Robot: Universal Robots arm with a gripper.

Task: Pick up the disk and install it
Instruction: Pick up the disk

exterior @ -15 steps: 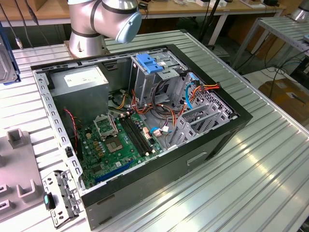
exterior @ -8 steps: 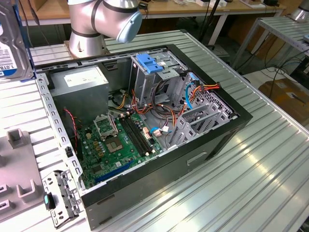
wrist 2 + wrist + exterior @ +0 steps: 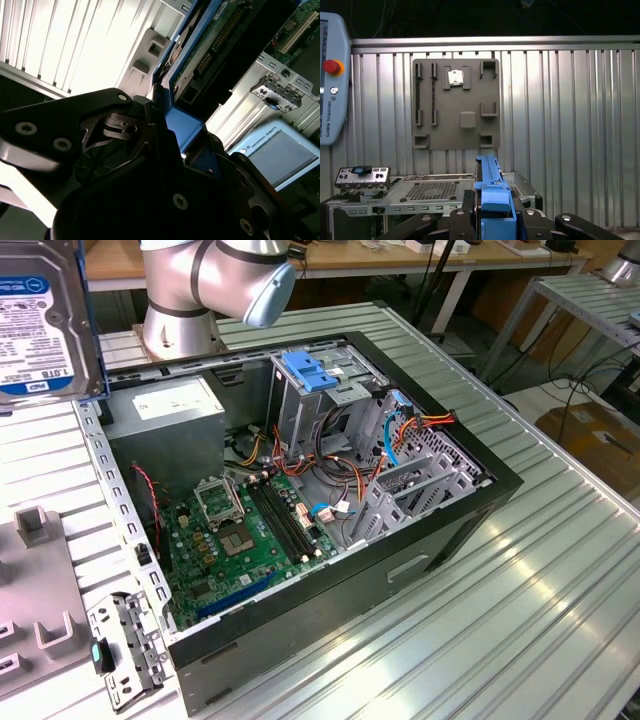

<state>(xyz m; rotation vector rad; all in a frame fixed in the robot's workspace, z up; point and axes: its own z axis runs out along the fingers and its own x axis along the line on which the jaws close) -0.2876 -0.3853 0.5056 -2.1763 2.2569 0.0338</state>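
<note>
The disk, a grey metal drive with a printed label and a bright blue carrier frame, hangs high over the table at the exterior view's left, beside the open computer case. In the first wrist view my gripper is shut on the disk's blue carrier, with a black finger on each side of it. The second wrist view shows the same hold: the gripper clamps the blue frame, and the disk's circuit-board side points away from it.
Inside the case are a green motherboard, a grey box with a white label and a silver cage with a light-blue latch. A grey fixture plate, a metal bracket and a teach pendant lie on the ribbed table.
</note>
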